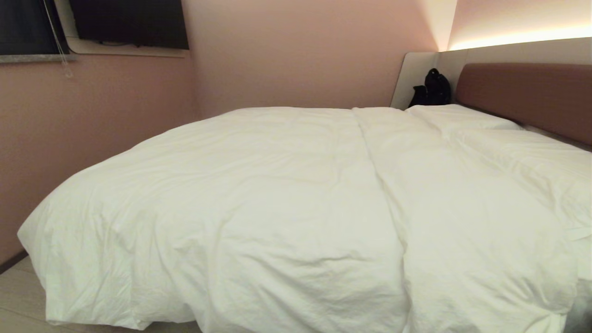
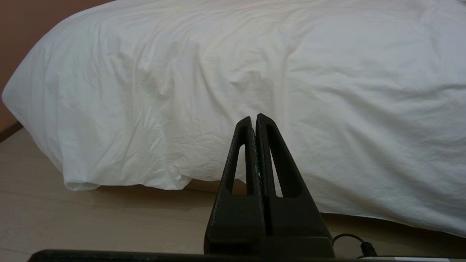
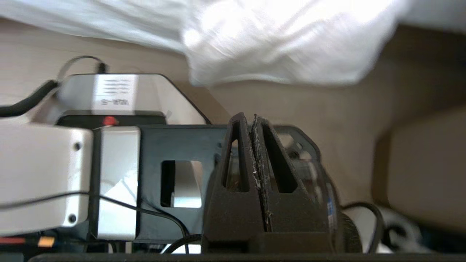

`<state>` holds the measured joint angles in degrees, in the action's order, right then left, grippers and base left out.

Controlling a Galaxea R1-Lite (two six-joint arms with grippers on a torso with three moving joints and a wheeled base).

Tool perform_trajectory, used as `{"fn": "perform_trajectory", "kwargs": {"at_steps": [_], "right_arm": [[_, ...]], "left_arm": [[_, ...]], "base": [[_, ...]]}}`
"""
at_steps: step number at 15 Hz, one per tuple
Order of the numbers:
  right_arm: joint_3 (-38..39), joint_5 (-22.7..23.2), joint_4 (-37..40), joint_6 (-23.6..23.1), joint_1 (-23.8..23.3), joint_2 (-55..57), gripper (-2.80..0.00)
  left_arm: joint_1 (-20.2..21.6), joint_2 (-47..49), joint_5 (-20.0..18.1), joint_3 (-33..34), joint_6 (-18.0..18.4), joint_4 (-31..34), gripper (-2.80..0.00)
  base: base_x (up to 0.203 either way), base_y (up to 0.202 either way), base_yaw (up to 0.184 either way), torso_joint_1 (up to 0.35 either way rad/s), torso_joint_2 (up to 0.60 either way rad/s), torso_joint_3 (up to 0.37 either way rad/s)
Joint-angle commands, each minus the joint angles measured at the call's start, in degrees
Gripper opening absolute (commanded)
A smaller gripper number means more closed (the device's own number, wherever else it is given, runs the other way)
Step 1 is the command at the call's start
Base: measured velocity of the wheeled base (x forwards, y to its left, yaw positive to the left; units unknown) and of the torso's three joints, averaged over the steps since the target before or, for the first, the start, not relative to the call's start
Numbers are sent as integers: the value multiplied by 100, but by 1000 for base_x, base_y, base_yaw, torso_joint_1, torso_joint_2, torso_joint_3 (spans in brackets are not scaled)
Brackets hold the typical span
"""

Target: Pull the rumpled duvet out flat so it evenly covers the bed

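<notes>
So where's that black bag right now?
In the head view, the black bag sits at the far right, against the light grey panel, beside the brown headboard and behind the far pillow.

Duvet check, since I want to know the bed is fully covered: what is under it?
The duvet hides the mattress; its edge hangs above the wooden floor. Pillows and the headboard show beyond it.

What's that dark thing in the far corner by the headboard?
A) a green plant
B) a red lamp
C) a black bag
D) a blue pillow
C: a black bag sits at the far corner beside the brown headboard, beyond the white duvet.
</notes>
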<state>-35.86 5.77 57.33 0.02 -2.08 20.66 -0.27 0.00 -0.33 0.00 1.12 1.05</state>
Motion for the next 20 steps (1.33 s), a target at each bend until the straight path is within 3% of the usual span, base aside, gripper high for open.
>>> {"fn": "perform_trajectory", "kwargs": {"at_steps": [1,4,8,12,15,17,20], "right_arm": [[45,106,10,6,138,-477,-280],[112,245,-147,17,149,-675,-280],[575,653,-1166,85,169,-1967,-280],[717,770,-2212,697,177,-2058,-280],[1008,440,-3433,763,180,-2058,-280],[1197,291,-3785,746,180,-2058,-280],[2263,-108,-5393,572,179,-2058,-280]], "left_arm": [[0,0,-2,0,2,1,-280],[0,0,-2,0,2,1,-280],[0,0,-2,0,2,1,-280],[0,0,-2,0,2,1,-280],[0,0,-2,0,2,1,-280],[0,0,-2,0,1,1,-280],[0,0,-2,0,2,1,-280]], "base": [[0,0,0,0,0,0],[0,0,0,0,0,0],[0,0,0,0,0,0],[0,0,0,0,0,0],[0,0,0,0,0,0],[0,0,0,0,0,0],[0,0,0,0,0,0]]}}
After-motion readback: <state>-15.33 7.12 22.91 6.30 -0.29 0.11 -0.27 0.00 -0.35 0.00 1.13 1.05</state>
